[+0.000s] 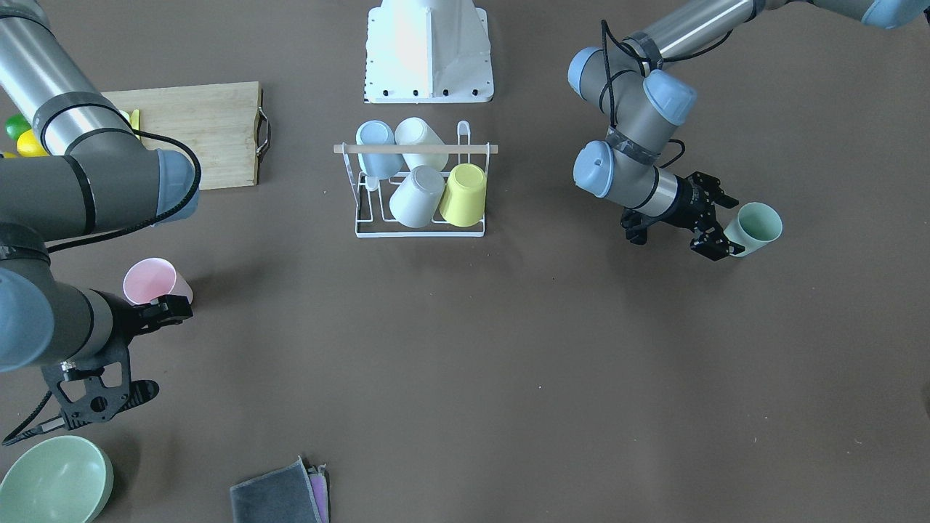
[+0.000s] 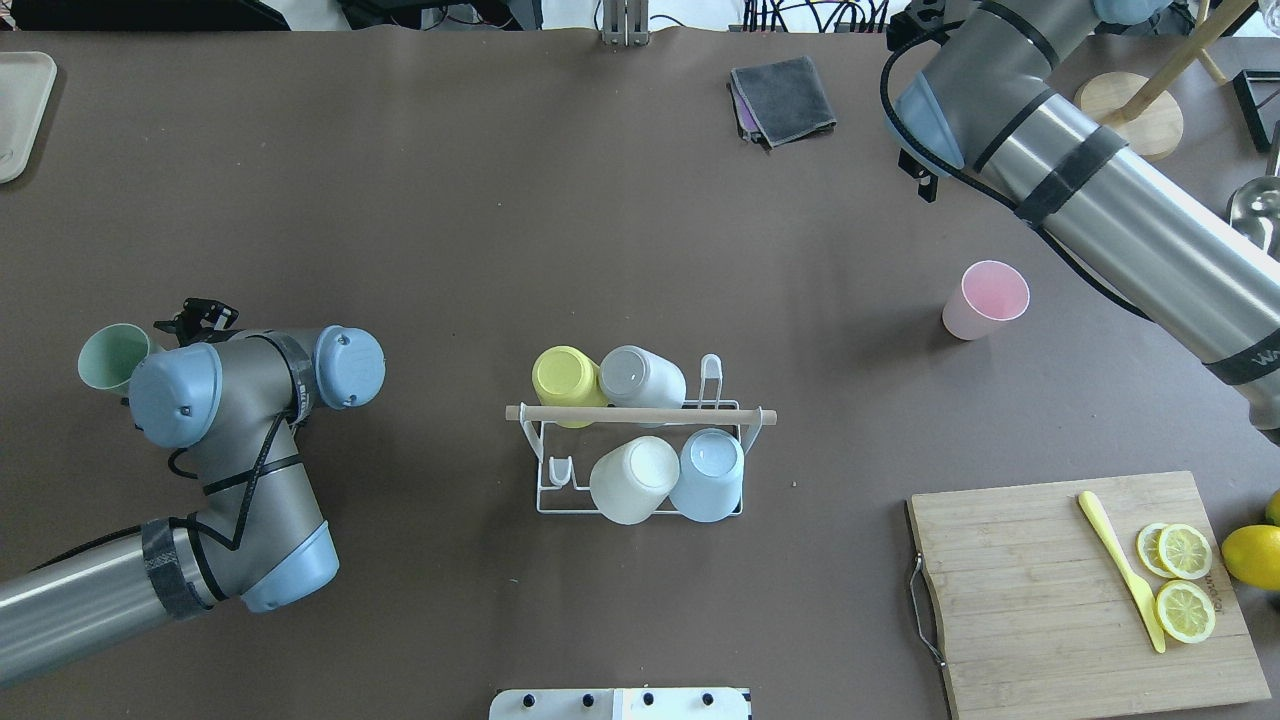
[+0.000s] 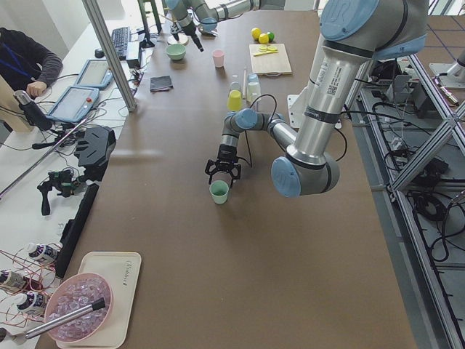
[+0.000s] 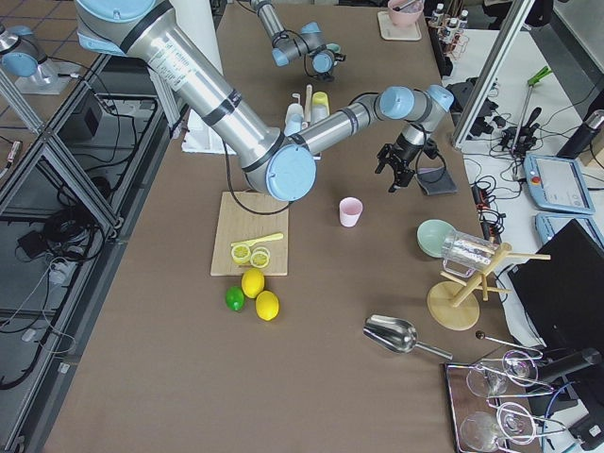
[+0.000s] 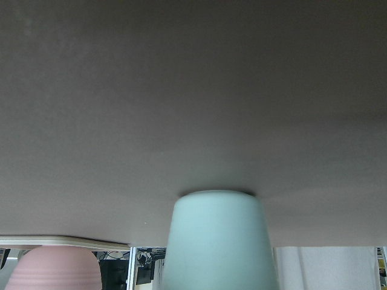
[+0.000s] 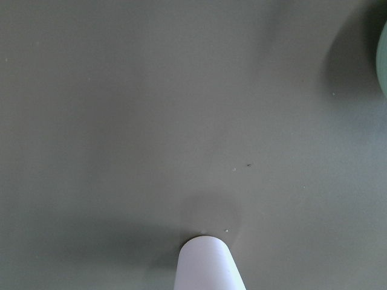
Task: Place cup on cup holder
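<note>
**Green cup sat right at the tips of the left jaws**

The small mint-green plastic cup (image 1: 755,226) stood straight up on the brown tabletop (image 1: 508,363), with its open mouth on top. So its long way ran up and down. It was far out on the robot's left side.

The left arm (image 1: 632,181) was the near one. Its jaws were apart and lay low and flat, pointing sideways at the cup. The cup was just past the tips, on the side away from the robot's middle. Its near wall looked to be right at the gap, maybe a little way in. The jaws were not closed on it. To grab it, they would likely need to slide a bit more outward and then squeeze the cup's sides.

The small white wire cup holder with a wooden rod on top (image 1: 479,148) stood well apart, in the middle of the tabletop. A bare wire prong (image 2: 558,470) showed at one corner.

A pale pink plastic cup (image 1: 149,282) stood upright on the robot's right side. The right arm (image 1: 73,196) was near it. The right jaws were apart.
</note>
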